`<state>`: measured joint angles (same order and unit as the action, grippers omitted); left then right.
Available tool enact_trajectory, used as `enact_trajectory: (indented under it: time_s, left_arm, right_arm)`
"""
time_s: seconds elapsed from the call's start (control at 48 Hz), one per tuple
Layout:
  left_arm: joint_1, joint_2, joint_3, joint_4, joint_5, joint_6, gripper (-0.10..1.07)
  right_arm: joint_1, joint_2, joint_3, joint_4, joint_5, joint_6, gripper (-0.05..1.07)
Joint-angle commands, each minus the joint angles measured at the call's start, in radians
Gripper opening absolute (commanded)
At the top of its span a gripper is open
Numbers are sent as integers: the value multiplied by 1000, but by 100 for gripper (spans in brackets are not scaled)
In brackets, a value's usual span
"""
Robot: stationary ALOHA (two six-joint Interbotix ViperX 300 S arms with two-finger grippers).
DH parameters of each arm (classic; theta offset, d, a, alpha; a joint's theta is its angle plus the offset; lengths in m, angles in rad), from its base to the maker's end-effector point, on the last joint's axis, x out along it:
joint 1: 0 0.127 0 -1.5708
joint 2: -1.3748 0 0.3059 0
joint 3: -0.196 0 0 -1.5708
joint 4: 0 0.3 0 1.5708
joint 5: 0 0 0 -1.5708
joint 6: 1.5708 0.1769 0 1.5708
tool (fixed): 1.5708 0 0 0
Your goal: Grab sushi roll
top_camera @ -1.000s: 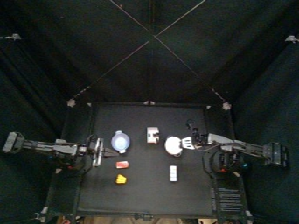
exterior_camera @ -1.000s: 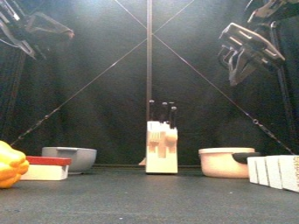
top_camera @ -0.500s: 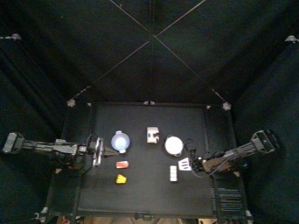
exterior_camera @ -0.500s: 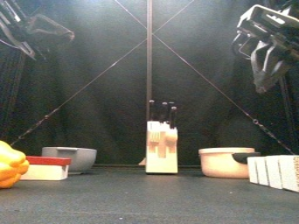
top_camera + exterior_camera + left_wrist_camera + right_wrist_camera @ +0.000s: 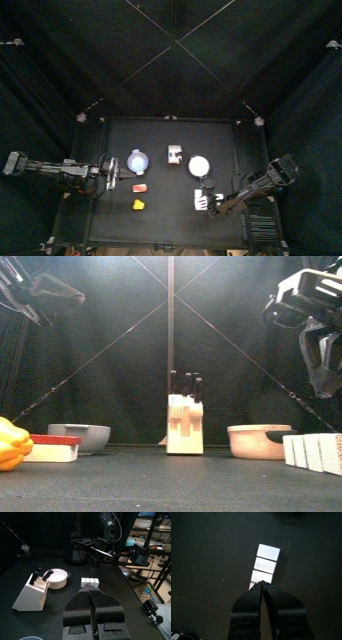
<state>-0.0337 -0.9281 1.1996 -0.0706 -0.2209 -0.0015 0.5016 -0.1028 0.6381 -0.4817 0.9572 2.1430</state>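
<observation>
The sushi roll (image 5: 198,199) is a narrow white piece in four segments, lying on the black table (image 5: 160,228) toward its front right. It shows at the right edge of the front view (image 5: 314,451). My right gripper (image 5: 211,206) hangs above it. In the right wrist view its jaws (image 5: 260,585) stand tip to tip, shut and holding nothing, right at the near end of the sushi roll (image 5: 266,562). My left gripper (image 5: 93,595) rests shut at the table's left, facing the sushi roll (image 5: 90,582) from afar.
A white oval bowl (image 5: 199,165) and a white knife block (image 5: 175,154) stand behind the roll. A grey-blue bowl (image 5: 139,161), a red-topped piece (image 5: 139,186) and a yellow piece (image 5: 138,204) lie on the left half.
My right arm has swung from beside the white oval bowl toward the table's front, ending above the sushi roll. The left arm has stayed put.
</observation>
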Motion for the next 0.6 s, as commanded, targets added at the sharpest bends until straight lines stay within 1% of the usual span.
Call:
enact_trajectory:
  time_s: [0.0, 0.125, 0.271, 0.354, 0.583]
  left_arm:
    - [2, 6, -12, -2, -3, 0, -3]
    - [2, 6, -8, -2, -3, 0, -3]
    - [2, 6, -6, -2, -3, 0, -3]
    - [2, 6, -6, -2, -3, 0, -3]
    - [2, 8, -5, -2, -3, 0, -3]
  right_arm:
    - [-3, 5, -20, 2, 3, 2, 58]
    - [-5, 26, -17, 2, 8, 8, 73]
    - [-12, 40, -17, -5, 8, -2, 84]
    - [-25, 49, -14, -6, 3, -5, 86]
    - [-49, 78, -14, -23, -15, -6, 87]
